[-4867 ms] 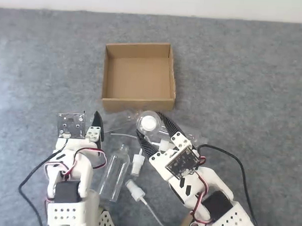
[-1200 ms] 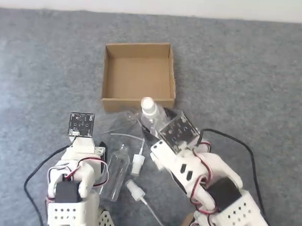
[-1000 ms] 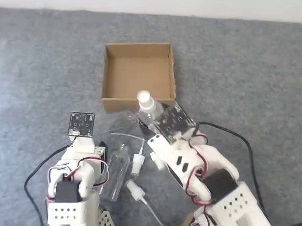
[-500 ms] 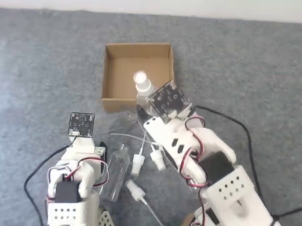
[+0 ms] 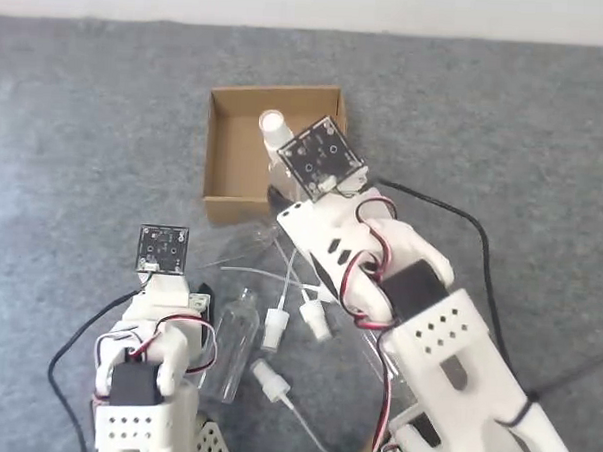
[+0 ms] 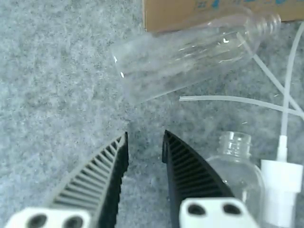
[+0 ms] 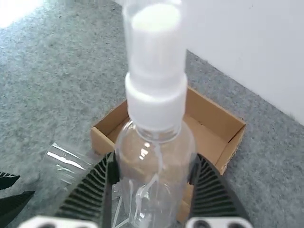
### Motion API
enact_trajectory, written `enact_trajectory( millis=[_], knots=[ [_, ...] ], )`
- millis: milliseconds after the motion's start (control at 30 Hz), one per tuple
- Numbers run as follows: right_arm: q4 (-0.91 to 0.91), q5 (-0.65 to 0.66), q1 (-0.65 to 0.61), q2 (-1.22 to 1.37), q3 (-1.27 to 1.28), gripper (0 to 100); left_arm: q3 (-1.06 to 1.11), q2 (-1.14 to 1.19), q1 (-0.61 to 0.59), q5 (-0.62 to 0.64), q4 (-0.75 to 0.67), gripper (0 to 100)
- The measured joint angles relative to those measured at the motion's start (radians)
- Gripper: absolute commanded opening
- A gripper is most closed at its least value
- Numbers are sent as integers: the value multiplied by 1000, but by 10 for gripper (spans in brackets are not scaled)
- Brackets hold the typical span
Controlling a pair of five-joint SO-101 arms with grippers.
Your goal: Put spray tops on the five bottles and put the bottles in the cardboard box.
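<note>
The right gripper [image 7: 151, 187] pinches a capped bottle [image 7: 155, 137] upright at the box [image 7: 216, 124], arm stretched forward. The left gripper [image 6: 144, 153] hangs low, jaws slightly apart, near a bare bottle [image 6: 185, 57] lying down.

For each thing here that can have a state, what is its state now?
cardboard box: open on top.
held bottle: spray top on, upright.
right tool: shut on the held bottle.
left tool: jaws slightly apart, holding nothing.
bottle beside the box: uncapped, lying down.
bottle near the left tool: uncapped, lying down.
loose spray tops: unattached, lying down.
</note>
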Motion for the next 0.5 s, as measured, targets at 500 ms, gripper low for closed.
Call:
enact_trajectory(
  millis=[500],
  knots=[
    [-192,-5,-2,124,-3,69,0,0,0,0,0,108]
  ],
)
